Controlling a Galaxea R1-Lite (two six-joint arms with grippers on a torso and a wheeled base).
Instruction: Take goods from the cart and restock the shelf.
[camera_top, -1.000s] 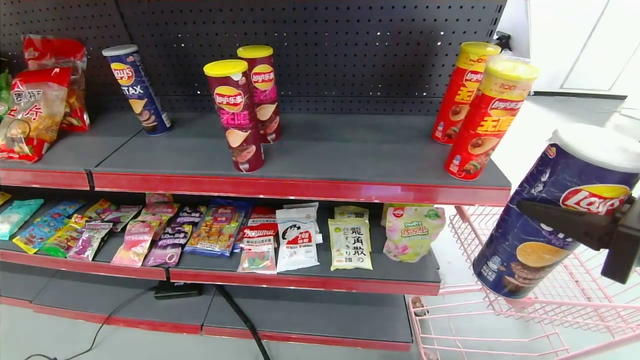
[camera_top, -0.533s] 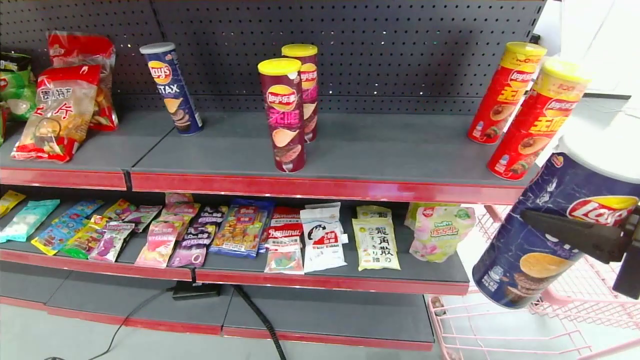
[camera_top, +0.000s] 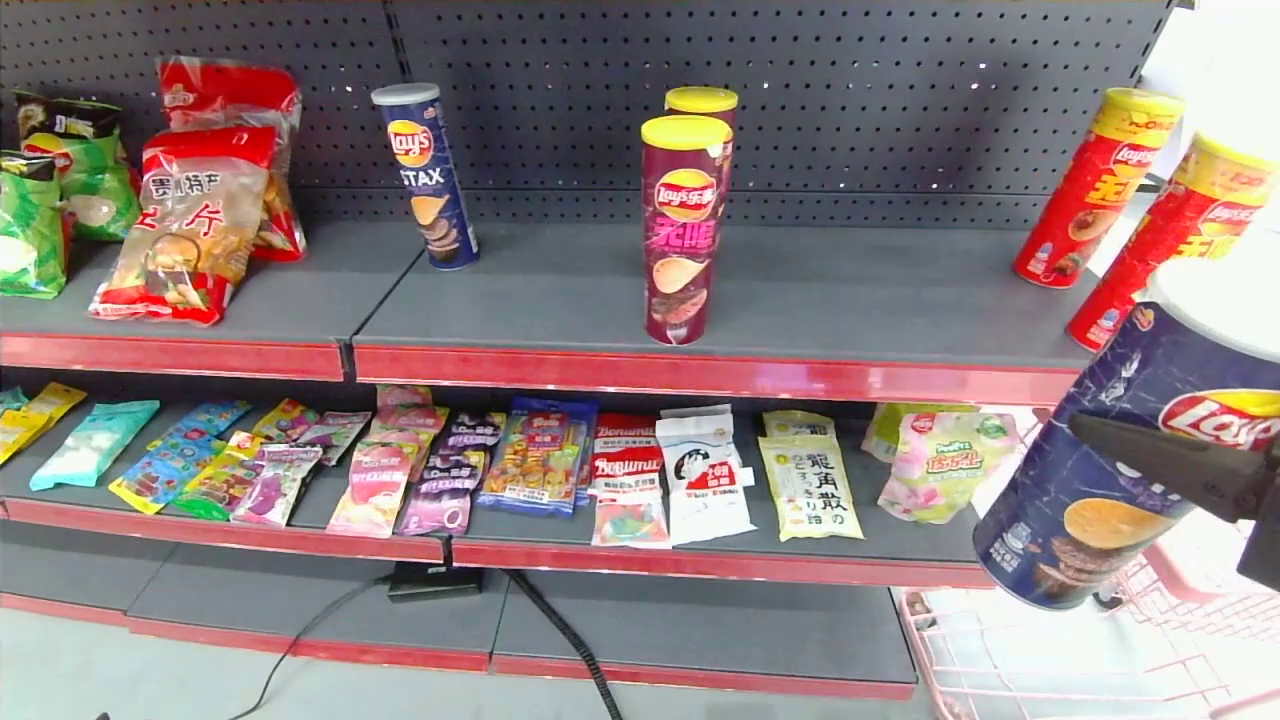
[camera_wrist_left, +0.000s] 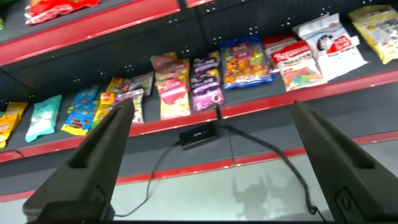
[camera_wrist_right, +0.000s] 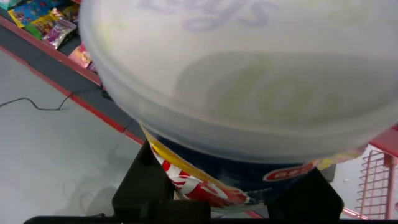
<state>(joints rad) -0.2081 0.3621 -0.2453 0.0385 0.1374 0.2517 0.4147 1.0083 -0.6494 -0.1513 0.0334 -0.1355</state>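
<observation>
My right gripper (camera_top: 1150, 455) is shut on a dark blue chips can (camera_top: 1070, 500) with a white lid, held tilted at the right, in front of the shelf's right end and above the pink cart (camera_top: 1050, 650). In the right wrist view the can's lid (camera_wrist_right: 236, 74) looms large, with the black fingers (camera_wrist_right: 149, 186) clamped on either side of the can body. The top shelf (camera_top: 560, 300) carries a matching blue can (camera_top: 425, 175), two maroon cans (camera_top: 685, 230) and two red cans (camera_top: 1095, 185). My left gripper (camera_wrist_left: 211, 106) hangs open and empty, low before the lower shelf.
Snack bags (camera_top: 190, 220) lie at the top shelf's left end. Flat candy and snack packets (camera_top: 540, 465) fill the middle shelf. A black box with a cable (camera_top: 435, 580) lies on the bottom shelf. Bare shelf board lies between the blue and maroon cans and between the maroon and red ones.
The head view has swung left along the shelf, so everything on it sits further right in the picture. The held can stays at the right edge in the shut right gripper.
</observation>
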